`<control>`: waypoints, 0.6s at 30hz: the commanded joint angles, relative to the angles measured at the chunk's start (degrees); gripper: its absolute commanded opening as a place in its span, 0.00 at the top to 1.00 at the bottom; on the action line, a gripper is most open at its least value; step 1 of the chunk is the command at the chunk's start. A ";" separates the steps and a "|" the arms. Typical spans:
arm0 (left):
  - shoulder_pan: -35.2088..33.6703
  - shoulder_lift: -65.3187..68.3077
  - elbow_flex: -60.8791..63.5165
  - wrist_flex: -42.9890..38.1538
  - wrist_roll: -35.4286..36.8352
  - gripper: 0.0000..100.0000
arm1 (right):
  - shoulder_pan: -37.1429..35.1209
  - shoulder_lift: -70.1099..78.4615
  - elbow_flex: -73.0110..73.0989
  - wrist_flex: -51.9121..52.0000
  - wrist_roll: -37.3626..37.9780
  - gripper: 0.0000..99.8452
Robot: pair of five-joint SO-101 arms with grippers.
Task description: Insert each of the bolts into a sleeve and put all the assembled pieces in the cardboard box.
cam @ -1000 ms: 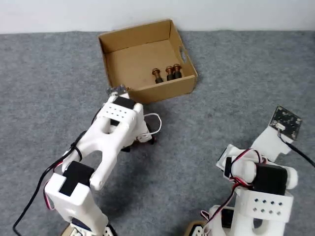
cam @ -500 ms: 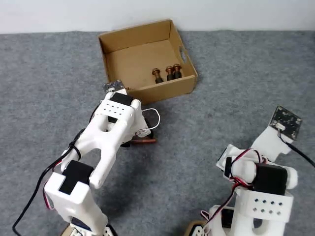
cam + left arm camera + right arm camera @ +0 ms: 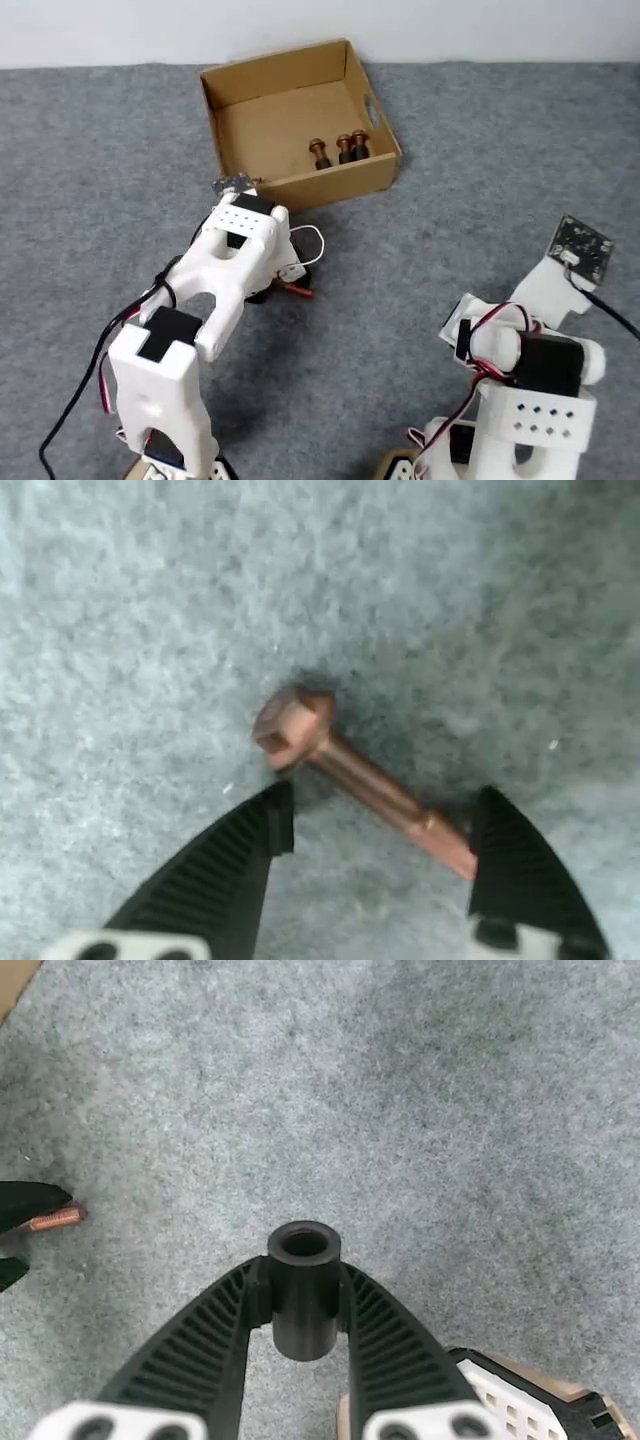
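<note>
Grey carpet-like matting (image 3: 480, 180) covers the table, with a white wall along the 12 o'clock edge. Locate the open brown cardboard box (image 3: 300, 190) at 12 o'clock in the high view. Three assembled copper-and-dark bolt-sleeve pieces (image 3: 340, 150) lie side by side on its floor, close to the wall at the box's 3 o'clock side.

Locate the white left arm (image 3: 215, 290) reaching from 7 o'clock toward the box. Its black-fingered left gripper (image 3: 385, 810) points down at the matting, just off the 6 o'clock side of the box's front wall. Its jaws are spread wide and grip nothing. The copper hex-head bolt (image 3: 340, 765) lies flat on the matting between the two fingers, with its head near one finger and its shank end at the other. You cannot tell whether that finger touches the shank.

Locate the white right arm (image 3: 520, 380) at 5 o'clock, well apart from the box. Its right gripper (image 3: 303, 1285) is closed on the black cylindrical sleeve (image 3: 304, 1320), clamping it from both sides. The bore faces the wrist camera and the sleeve is clear of the matting.
</note>
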 commanded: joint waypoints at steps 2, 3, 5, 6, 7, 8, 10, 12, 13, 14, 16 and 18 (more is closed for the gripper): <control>-0.18 1.05 0.04 -0.26 0.97 0.72 | 0.31 -0.57 -0.26 -0.13 -0.09 0.99; -0.26 1.05 0.04 -0.26 0.97 0.72 | 0.31 -0.57 -0.26 -0.13 -0.09 0.99; -1.58 1.05 -0.04 -0.26 0.97 0.74 | 0.31 -0.57 -0.26 -0.13 -0.09 0.99; -2.55 1.05 -0.31 -0.26 0.88 0.76 | 0.31 -0.57 -0.26 -0.22 -0.09 0.99; -3.78 1.05 -1.01 0.00 0.79 0.78 | 0.31 -0.57 -0.26 -0.22 -0.09 0.99; -5.10 1.05 -1.54 0.09 0.70 0.80 | 0.31 -0.57 -0.26 -0.22 -0.09 0.99; -7.47 1.05 -2.59 0.09 0.62 0.83 | 0.31 -0.57 -0.26 -0.22 -0.09 0.99; -8.70 1.32 -3.12 0.09 -0.97 0.83 | 0.31 -0.48 -0.26 -0.22 -0.09 0.99; -8.88 1.49 -3.21 0.09 -1.67 0.83 | 0.31 -0.48 -0.26 -0.22 -0.09 0.99; -9.05 1.58 -3.21 0.00 -1.85 0.83 | 0.31 -0.48 -0.26 -0.22 -0.09 0.99; -9.05 1.58 -3.12 -0.09 -1.85 0.83 | 0.31 -0.48 -0.26 -0.22 -0.09 0.99; -8.97 1.58 -3.12 -0.26 -1.85 0.83 | 0.31 -0.48 -0.26 -0.22 -0.09 0.99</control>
